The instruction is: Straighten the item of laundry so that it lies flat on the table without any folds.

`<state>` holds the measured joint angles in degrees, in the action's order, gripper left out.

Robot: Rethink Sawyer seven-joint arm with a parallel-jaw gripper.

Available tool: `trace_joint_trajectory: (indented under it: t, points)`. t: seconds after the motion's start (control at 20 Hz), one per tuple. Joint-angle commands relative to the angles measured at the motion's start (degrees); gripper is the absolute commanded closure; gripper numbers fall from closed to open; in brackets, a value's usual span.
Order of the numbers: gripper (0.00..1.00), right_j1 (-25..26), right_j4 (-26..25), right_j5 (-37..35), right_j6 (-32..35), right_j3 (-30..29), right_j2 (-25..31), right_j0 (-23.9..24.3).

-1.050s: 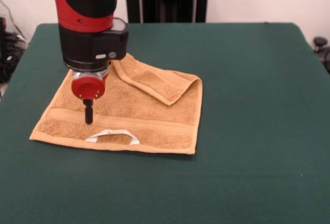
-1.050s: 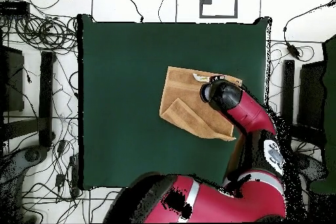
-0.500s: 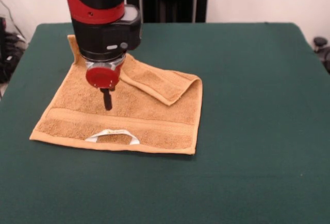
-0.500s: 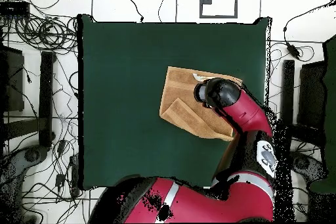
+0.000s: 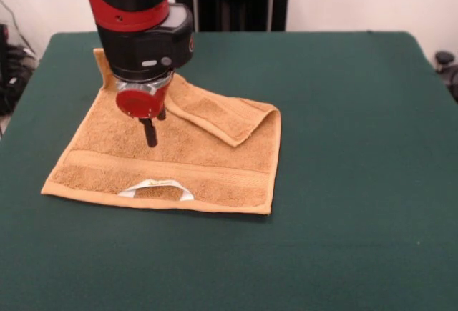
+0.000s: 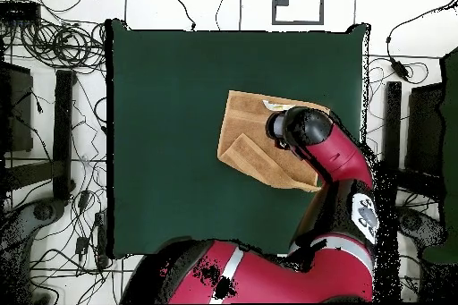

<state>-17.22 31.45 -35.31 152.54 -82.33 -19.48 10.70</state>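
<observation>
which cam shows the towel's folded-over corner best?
Front view. The fold is unobstructed there, a flap lying back over the towel to the right of the claw. Overhead shows the fold only as a lighter flap, and the arm covers part of the towel.

Evenly and softly lit from above, bright enough throughout. Faint, diffuse shadow under the raised fold of the towel (image 5: 215,114) and beneath the end effector (image 5: 150,136). No glare on the matte green counter (image 5: 343,146); slight sheen on the red arm (image 6: 344,154) housing. Front view fairly crisp, mild softness toward edges. Overhead view flatter, coarser in detail.
</observation>
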Motion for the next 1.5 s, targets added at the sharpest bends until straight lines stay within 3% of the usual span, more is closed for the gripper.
trace_joint_trajectory:
  t: [0.05, 0.4, 0.55, 0.8, 1.15, 1.5]
  points:
    - [0.00, 3.63, 4.30, -11.38, 20.66, -0.93, 2.79, -1.50]
    - [0.00, 7.09, 2.74, -16.03, 24.16, 5.93, 0.63, -2.22]
    - [0.00, 8.63, 2.25, -13.80, 23.98, 6.40, -0.11, -2.95]
    - [0.00, 7.68, 1.13, -8.94, 21.21, 0.52, -1.13, -4.61]
    - [0.00, 5.32, 0.44, 3.27, 13.64, -11.36, 1.52, -2.95]
    - [0.00, 4.22, -4.15, 17.95, 4.61, -19.64, 7.70, 4.99]
